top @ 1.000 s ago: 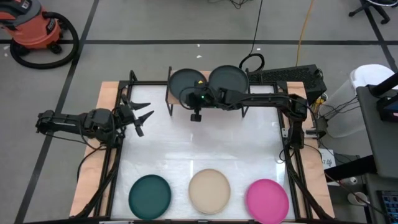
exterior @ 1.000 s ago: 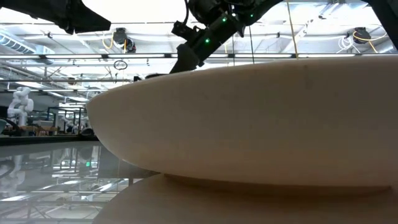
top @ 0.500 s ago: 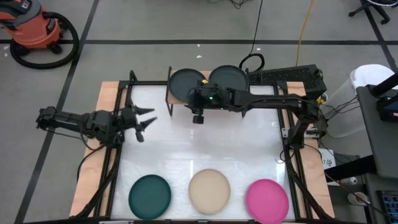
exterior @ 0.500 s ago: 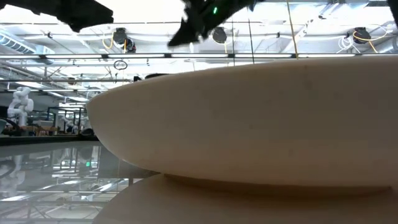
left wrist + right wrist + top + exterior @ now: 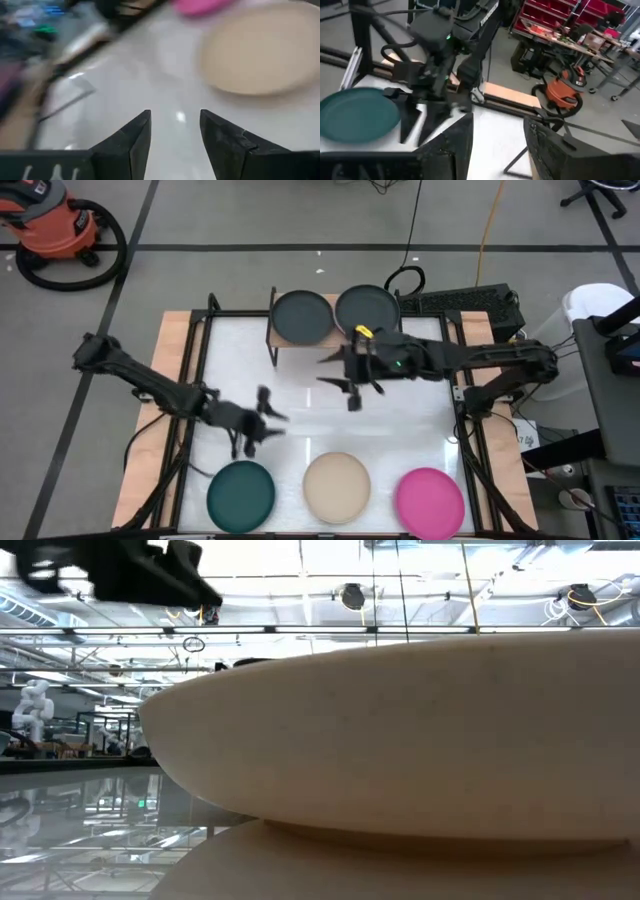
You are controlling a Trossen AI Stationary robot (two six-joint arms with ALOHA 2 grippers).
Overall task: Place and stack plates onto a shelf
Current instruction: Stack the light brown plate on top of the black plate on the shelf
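The shelf [image 5: 335, 330], at the table's [image 5: 420, 420] far edge, is mostly covered by two dark grey plates [image 5: 301, 316] lying side by side. Teal plate [image 5: 240, 492], beige plate [image 5: 337, 485] and magenta plate [image 5: 430, 497] line the near edge; the beige one blocks most of the low view. The left gripper [image 5: 262, 423], blurred, hovers released just beyond the teal plate; the right gripper [image 5: 350, 378] hangs released and empty over mid-table.

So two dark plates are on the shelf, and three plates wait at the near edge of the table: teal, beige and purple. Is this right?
Not quite. The third plate is magenta, not purple; the high view shows it. The rest holds: two dark plates sit on the shelf, and the teal plate and the beige plate lie beside the magenta one.
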